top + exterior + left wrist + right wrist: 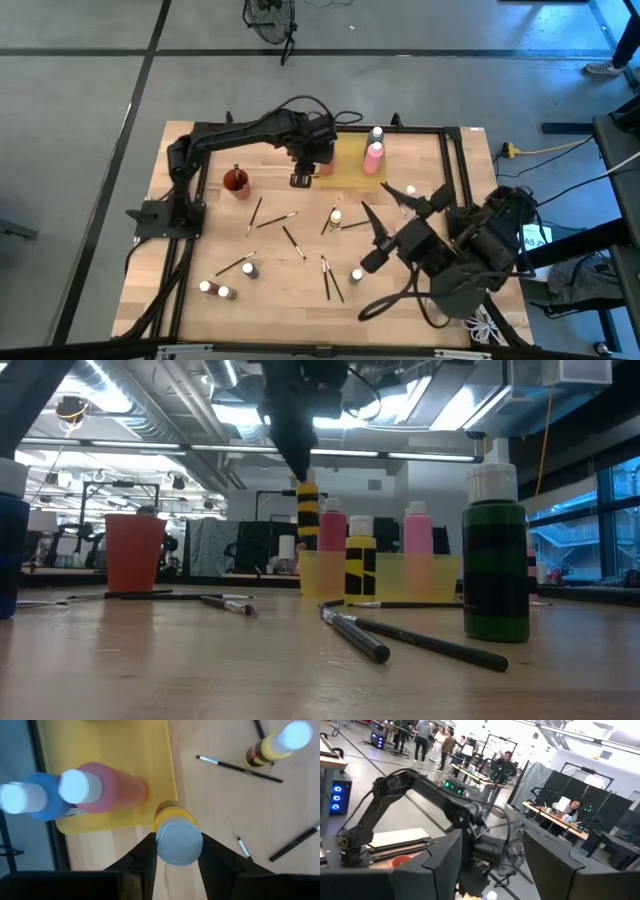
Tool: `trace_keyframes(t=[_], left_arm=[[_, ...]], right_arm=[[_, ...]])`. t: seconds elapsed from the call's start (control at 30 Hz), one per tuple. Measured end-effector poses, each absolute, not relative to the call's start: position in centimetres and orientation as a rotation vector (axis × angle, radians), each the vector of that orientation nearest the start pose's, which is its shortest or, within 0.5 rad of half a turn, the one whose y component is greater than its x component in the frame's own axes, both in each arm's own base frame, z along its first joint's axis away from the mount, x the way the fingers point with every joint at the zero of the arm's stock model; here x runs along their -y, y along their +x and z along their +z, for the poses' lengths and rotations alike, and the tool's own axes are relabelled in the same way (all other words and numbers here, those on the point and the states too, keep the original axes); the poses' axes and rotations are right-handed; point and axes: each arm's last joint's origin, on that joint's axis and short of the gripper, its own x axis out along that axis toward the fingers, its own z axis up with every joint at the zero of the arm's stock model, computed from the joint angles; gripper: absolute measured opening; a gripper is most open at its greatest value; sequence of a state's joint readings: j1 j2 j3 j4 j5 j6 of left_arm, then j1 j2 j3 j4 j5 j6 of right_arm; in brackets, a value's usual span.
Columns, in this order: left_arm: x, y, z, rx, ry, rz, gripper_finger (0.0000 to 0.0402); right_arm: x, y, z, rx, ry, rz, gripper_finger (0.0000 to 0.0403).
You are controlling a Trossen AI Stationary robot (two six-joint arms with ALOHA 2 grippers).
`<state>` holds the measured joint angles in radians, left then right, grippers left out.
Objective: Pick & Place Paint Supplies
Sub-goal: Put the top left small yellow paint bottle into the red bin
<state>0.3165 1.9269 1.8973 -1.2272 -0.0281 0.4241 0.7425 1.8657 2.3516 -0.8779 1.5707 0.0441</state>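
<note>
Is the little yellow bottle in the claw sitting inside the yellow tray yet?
Not yet. The left gripper holds the yellow bottle upright above bare wood, just beside the yellow tray.

The left gripper [176,851] hangs over the table's [200,255] far side, fingers [142,865] clamped; the right gripper [388,213] hovers open near its right edge.

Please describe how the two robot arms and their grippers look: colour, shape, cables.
Both arms are dark, almost black, built of jointed segments. The left gripper has two flat dark fingers. The right gripper has long, pointed dark fingers. Black cables loop over the left arm and trail beside the right arm.
</note>
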Motion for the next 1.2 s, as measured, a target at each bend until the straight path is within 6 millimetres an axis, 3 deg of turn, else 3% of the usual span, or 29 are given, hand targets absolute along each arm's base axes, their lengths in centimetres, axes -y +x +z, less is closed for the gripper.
trace_keyframes(t=[0.3,0.7,1.03,1.2], left_arm=[[-12.8,38.4,30.1,-1.233,0.202,0.060,0.0114],[-14.1,38.7,27.9,-1.285,0.119,0.040,0.0114],[-14.3,38.8,27.7,-1.279,0.080,0.042,0.0114],[-14.5,39.0,26.7,-1.312,0.055,0.039,0.0114]], right_arm=[[-21.0,27.3,49.2,-0.154,-0.348,-0.822,0.0213],[-21.0,27.2,49.1,-0.152,-0.345,-0.820,0.0213],[-20.9,27.1,48.9,-0.159,-0.359,-0.817,0.0213],[-20.9,27.1,48.9,-0.161,-0.362,-0.816,0.0213]])
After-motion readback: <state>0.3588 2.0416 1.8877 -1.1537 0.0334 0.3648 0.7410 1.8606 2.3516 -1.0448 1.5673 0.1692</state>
